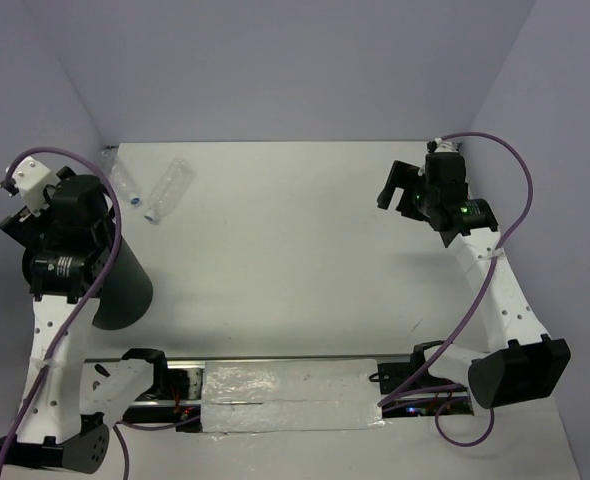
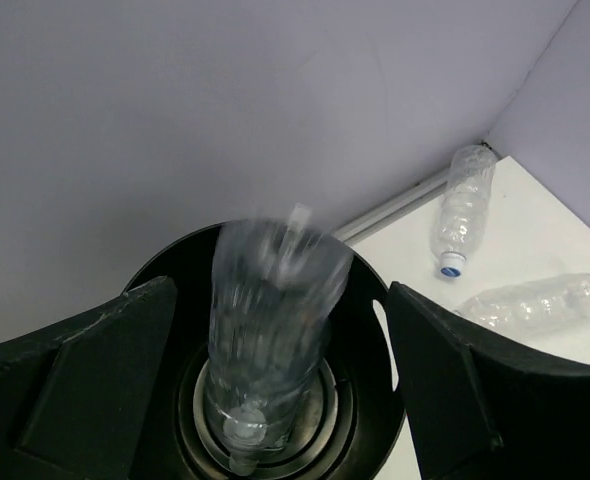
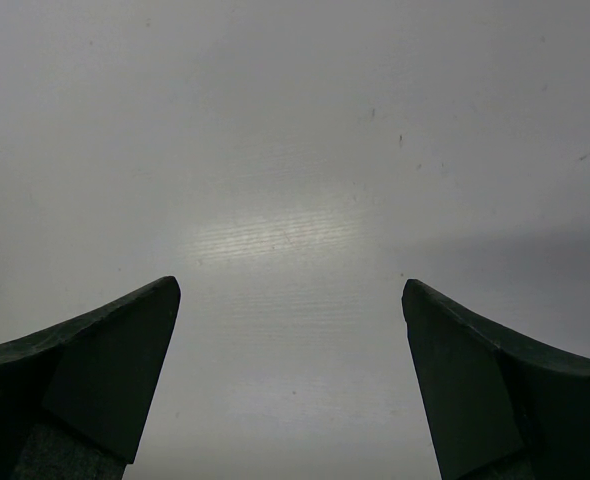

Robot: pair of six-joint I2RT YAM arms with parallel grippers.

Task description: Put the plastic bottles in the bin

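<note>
A white table is enclosed by pale violet walls on three sides. A crinkled silver strip is taped along its near edge, and purple cables are looped over both arms. In the top view the mouth of the bin is covered by the left arm, so only its black, tapered side is seen, at the table's left edge. From the left wrist the bin is looked straight into, and its round black rim and ringed floor are shown. One plastic bottle is seen upright inside the bin, clear, ribbed and heavily blurred. Its lower end is near the bin's floor and its top is about level with the rim. The left hand is held directly above the bin with its fingers spread wide. A gap is left on either side of the bottle, so nothing is gripped. Two more plastic bottles are left lying on the table in the far left corner, just beyond the bin. A blue-capped bottle is laid against the wall seam, and a second bottle is laid just beside it, nearer the middle. Both are clear and crinkled. The right hand is held open over bare table at the far right, well apart from the bottles and the bin.
</note>
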